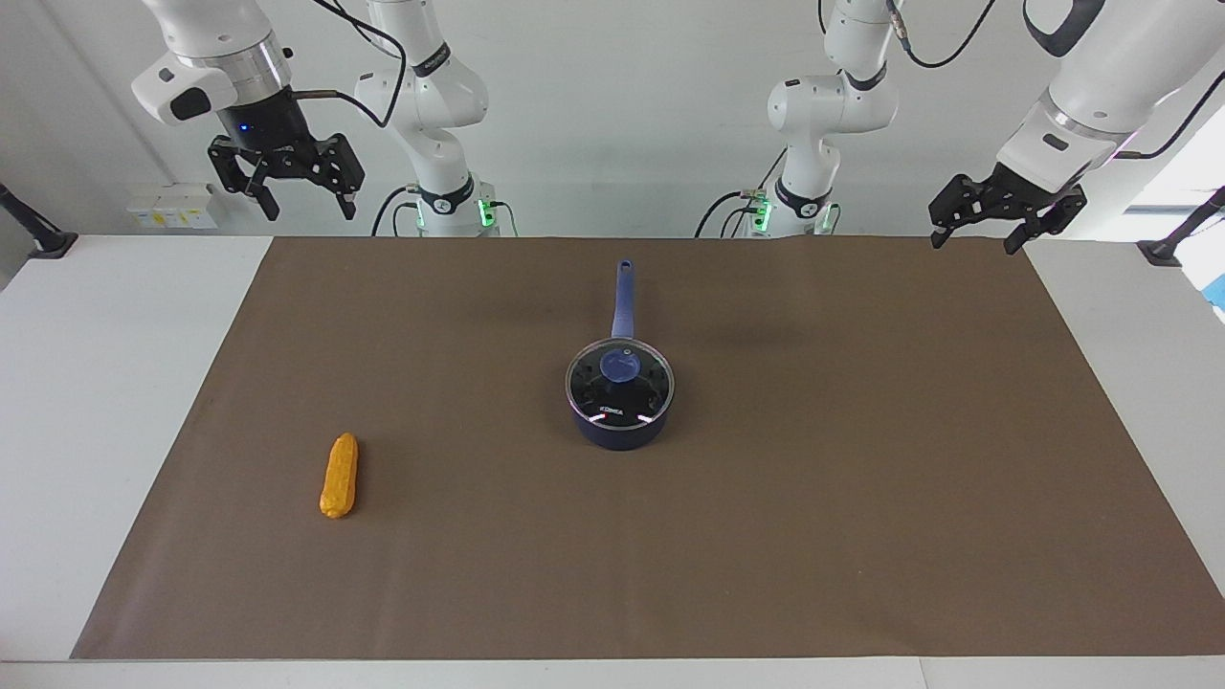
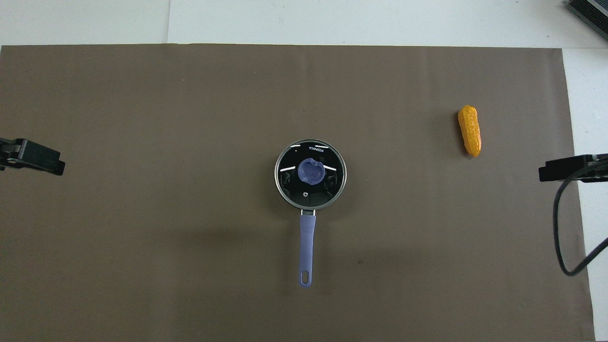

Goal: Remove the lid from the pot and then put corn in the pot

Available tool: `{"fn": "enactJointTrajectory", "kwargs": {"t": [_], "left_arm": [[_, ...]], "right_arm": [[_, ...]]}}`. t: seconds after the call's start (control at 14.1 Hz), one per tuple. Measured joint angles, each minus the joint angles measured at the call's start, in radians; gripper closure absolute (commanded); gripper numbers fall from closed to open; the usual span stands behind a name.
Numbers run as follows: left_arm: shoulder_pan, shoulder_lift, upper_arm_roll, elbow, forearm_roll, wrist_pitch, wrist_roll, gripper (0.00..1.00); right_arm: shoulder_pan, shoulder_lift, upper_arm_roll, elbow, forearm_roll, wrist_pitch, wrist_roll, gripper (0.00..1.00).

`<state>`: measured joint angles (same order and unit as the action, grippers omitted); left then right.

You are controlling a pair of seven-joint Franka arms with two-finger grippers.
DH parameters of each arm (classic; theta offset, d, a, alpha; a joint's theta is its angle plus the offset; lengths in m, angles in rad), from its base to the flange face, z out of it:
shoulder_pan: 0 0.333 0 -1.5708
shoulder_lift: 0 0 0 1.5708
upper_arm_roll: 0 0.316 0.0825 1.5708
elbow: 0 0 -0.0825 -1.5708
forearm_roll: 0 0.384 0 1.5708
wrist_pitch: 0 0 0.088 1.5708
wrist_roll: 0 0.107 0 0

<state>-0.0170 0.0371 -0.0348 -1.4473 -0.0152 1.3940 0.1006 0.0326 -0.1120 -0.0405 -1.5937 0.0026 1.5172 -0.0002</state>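
Note:
The pot (image 1: 620, 435) is a small navy saucepan in the middle of the brown mat, its long blue handle (image 2: 307, 242) pointing toward the robots. The lid (image 1: 620, 383), clear glass with a blue knob (image 2: 311, 171), sits closed on it. The corn (image 1: 339, 476) (image 2: 470, 130) lies on the mat toward the right arm's end, a little farther from the robots than the pot. My right gripper (image 1: 308, 203) hangs open and empty, high over its own end of the table. Over the other end my left gripper (image 1: 978, 237) is also open and empty.
The brown mat (image 1: 861, 478) covers most of the white table (image 1: 96, 383). A black cable (image 2: 565, 237) hangs from the right arm at the mat's edge. Small boxes (image 1: 172, 206) sit by the wall near the right arm's base.

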Motion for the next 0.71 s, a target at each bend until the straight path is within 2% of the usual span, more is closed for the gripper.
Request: {"fn": "enactJointTrajectory", "kwargs": {"t": [0.71], "left_arm": [[0.000, 0.000, 0.000, 0.000, 0.000, 0.001, -0.004, 0.00]], "right_arm": [[0.000, 0.000, 0.000, 0.010, -0.002, -0.024, -0.001, 0.00]]}}
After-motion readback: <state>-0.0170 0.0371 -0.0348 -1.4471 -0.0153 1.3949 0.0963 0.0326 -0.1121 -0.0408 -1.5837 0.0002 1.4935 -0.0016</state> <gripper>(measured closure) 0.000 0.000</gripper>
